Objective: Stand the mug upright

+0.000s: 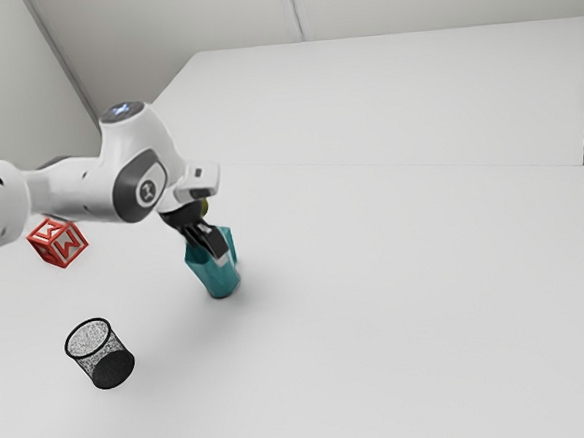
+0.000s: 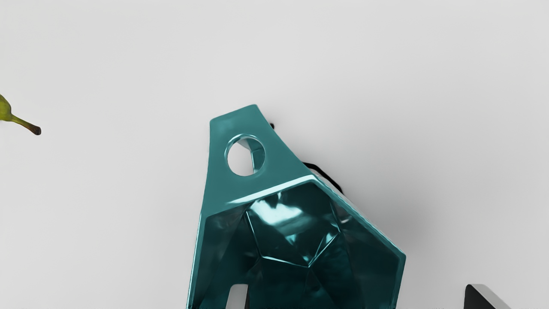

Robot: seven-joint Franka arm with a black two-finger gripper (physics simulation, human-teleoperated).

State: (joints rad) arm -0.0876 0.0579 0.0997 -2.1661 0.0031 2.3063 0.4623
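Near the teal mug [image 1: 217,278], green pear [image 2: 4,109], farther off, red block [image 1: 59,243] and mesh cup [image 1: 110,368], jaws [image 1: 217,250] wide open

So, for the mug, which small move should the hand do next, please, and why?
I would probably lift the hand straight up, fingers open. The mug already looks upright, base down and mouth up. The fingers stand apart, one over the mouth and one outside the rim, without pinching the wall, so a sideways move might knock it over.

green fruit [image 2: 4,109], mug [image 2: 233,189] cut off by wrist view's edges; arm [image 1: 79,189] by exterior view's
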